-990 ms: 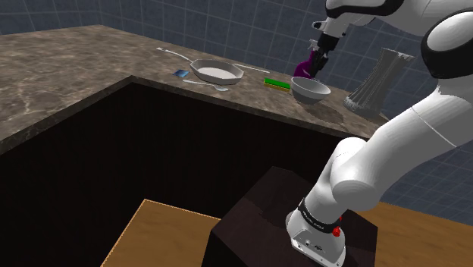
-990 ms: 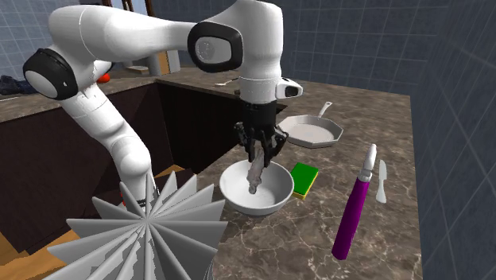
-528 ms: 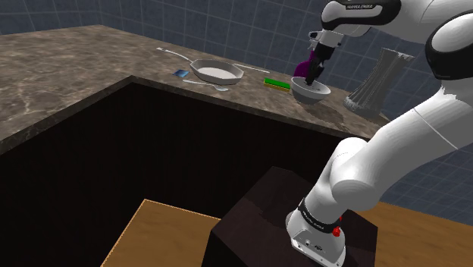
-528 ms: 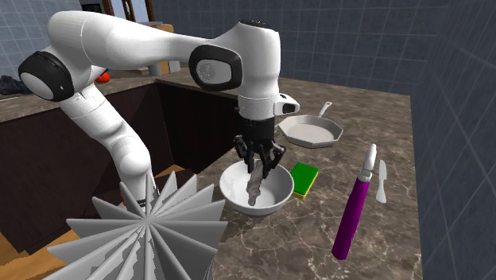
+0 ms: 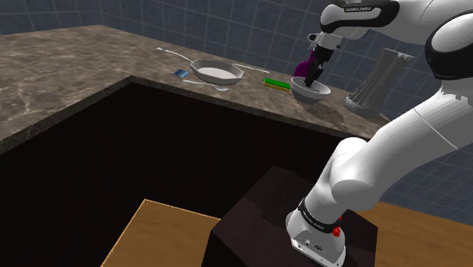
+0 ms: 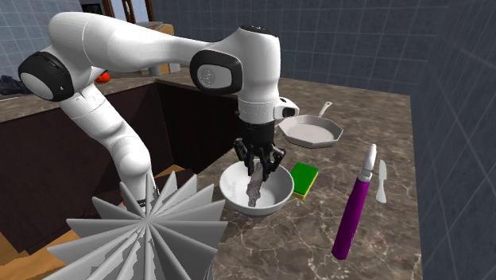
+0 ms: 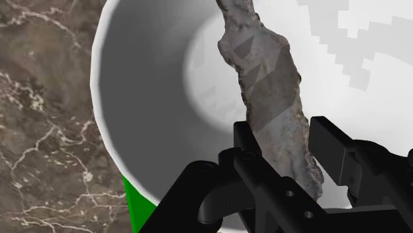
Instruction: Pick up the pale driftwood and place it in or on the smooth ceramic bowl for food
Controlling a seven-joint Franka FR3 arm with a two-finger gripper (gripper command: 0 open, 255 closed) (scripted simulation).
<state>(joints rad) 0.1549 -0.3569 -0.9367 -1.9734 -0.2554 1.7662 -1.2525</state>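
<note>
Driftwood [image 7: 268, 93] clasped in end effector [image 7: 283, 138], lower end inside white bowl [image 7: 132, 99]

Driftwood [image 7: 271, 86]: its far end is cut off by the wrist view's edge, and its near end is hidden behind the gripper [image 7: 286, 132]. Whether it touches the bowl's floor cannot be told.
Bowl [image 7: 132, 99]: much of the rim runs out of the wrist view.
Green sponge [image 7: 136, 206]: a sliver shows past the bowl's rim, and the rest runs out of the wrist view.
Purple-handled tool [image 5: 301, 68]: in the shoulder view it is mostly hidden behind the gripper and the bowl.
Small blue thing [image 5: 181, 73]: it lies beside the pan [image 5: 216, 72] and is too small to name.
Ribbed grey thing [image 6: 159, 231]: it is cut off by the second exterior view's bottom edge.
</note>
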